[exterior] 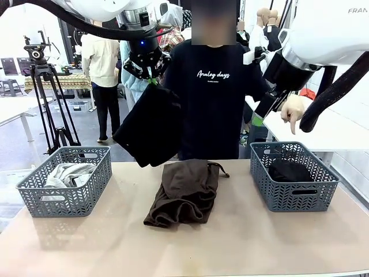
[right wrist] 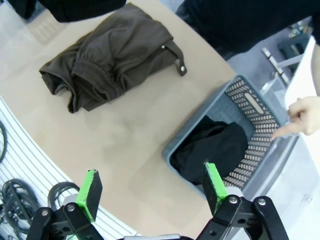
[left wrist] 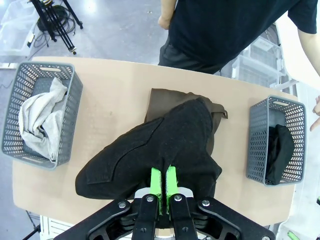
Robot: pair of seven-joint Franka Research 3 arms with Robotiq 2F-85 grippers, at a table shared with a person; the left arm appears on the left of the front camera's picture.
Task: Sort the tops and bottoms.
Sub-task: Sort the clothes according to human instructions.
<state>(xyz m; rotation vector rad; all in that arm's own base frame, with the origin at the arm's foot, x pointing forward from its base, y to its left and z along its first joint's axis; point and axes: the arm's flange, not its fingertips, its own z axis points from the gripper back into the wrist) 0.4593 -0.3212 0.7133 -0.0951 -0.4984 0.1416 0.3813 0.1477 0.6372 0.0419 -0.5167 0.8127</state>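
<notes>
Above the tabletop's far edge, left gripper (exterior: 151,78) clamps the top fold of a limp black garment (exterior: 149,130); soft, light cloth, probably best gripped bunched; right gripper (right wrist: 150,172) spread wide, empty

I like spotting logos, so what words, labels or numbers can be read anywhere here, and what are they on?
"Analog days": white script on the person's black T-shirt.
Smaller line beneath it: too small to read.
"FRAN": on the robot's right arm, cut off by the picture's edge.
</notes>
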